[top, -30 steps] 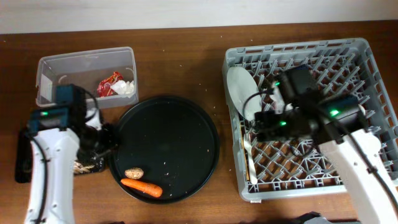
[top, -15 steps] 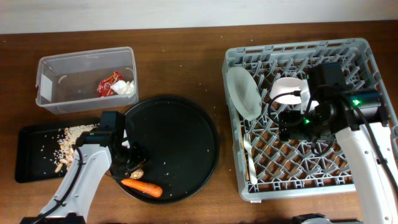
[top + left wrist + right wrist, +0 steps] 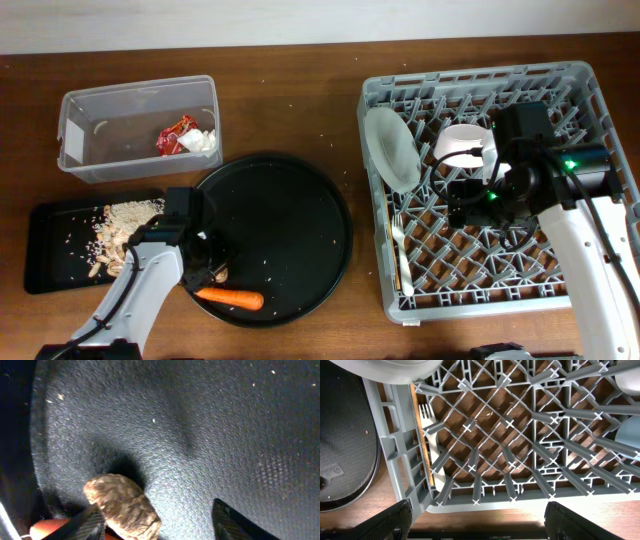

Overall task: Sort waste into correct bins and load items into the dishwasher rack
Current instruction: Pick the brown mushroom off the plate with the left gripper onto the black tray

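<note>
Your left gripper [image 3: 155, 510] is hanging open around the brown food scrap [image 3: 122, 505] on the round black tray [image 3: 225, 420], one finger [image 3: 87, 522] touching it, the carrot [image 3: 232, 298] lying just beside. Your right gripper [image 3: 480, 517] is hovering open and empty over the dishwasher rack [image 3: 400, 460]. A moulded mark [image 3: 330, 467] on the tray's floor, perhaps a logo, is showing too blurred to read.

Round tray [image 3: 210, 435] under my left wrist: matt black, pebbled plastic. Food scrap [image 3: 122, 505] rough, wrinkled. Rack [image 3: 468, 426] smooth grey plastic. Table [image 3: 290, 90] dark wood.
</note>
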Tool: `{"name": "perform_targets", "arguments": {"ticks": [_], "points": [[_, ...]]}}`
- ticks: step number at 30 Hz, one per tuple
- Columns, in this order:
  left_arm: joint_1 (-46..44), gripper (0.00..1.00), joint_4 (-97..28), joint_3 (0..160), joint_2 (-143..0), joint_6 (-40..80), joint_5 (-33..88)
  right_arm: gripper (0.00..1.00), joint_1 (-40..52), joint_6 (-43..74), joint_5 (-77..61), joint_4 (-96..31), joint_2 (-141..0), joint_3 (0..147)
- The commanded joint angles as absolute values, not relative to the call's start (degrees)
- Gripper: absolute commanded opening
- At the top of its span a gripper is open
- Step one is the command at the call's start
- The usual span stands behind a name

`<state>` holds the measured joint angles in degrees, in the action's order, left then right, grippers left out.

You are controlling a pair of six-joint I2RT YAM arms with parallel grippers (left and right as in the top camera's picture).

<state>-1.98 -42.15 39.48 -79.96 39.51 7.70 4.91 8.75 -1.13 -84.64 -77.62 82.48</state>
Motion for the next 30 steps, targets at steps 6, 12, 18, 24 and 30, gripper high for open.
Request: {"name": "perform_targets", "arguments": {"ticks": [6, 12, 18, 24, 30], "points": [[-2.1, 0.26, -41.8, 39.2, -79.9, 39.9, 5.9, 0.88, 4.5, 8.3, -0.8, -84.9, -77.6, 82.3], [-2.1, 0.07, -41.5, 39.2, -79.9, 39.9, 4.7, 0.88, 4.5, 8.3, -0.8, -85.1, -77.6, 82.3], [-1.8, 0.01, -43.4, 43.6, -78.2, 36.5, 4.6, 0.87, 4.4, 7.9, -0.8, -85.3, -77.6, 82.3], [4.2, 0.01, -50.1, 53.3, -70.9, 30.9, 2.6, 0.87, 4.5, 7.9, -0.8, -85.3, -77.6, 82.3], [27.4, 0.01, -47.6, 55.0, -71.8, 30.0, -0.1, 0.88, 4.5, 7.9, -0.8, -85.3, -77.6, 82.3]]}}
